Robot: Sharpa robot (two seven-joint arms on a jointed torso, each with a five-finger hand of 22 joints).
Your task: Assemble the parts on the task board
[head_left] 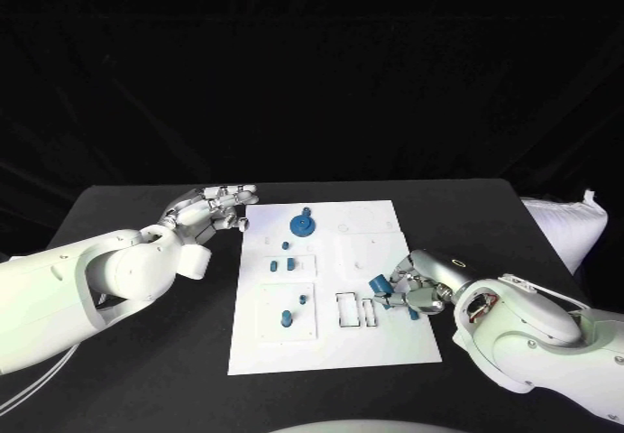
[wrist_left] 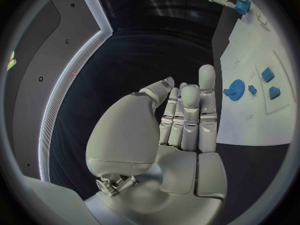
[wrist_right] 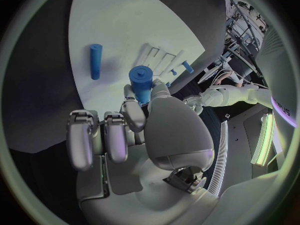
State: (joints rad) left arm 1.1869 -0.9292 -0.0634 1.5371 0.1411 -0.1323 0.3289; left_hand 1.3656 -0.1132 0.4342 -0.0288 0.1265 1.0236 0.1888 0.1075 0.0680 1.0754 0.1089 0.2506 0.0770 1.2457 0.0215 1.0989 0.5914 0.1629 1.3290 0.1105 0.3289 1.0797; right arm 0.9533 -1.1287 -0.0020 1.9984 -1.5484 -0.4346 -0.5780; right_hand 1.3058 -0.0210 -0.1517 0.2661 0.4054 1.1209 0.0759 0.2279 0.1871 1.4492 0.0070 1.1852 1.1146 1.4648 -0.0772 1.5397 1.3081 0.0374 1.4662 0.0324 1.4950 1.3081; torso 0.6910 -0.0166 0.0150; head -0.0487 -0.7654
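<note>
Blue plastic shows between the silver fingers of the right hand: they are clamped on a short blue cylindrical peg, its flat round end poking out beyond the fingertips. In the head view this hand hangs over the white rectangular task board at about four o'clock from the board's middle, just beside a pair of narrow upright white slots. A second, slimmer blue rod lies flat on the board ahead of the held peg in the right wrist view, apart from it.

Further out on the board, a round blue gear-like disc sits toward twelve o'clock, two small blue blocks rest in a shallow recess near the centre, and a blue stud stands in the raised square at seven o'clock.

At ten o'clock, off the board's edge, the left hand hovers with its fingers straight, side by side and holding nothing.

The step in hand looks like seating the held peg. To do it well, the right hand should keep the peg square to the board, centre it over its socket before lowering, and press gently, releasing only once it stands firm. Which socket it belongs to I cannot tell.
</note>
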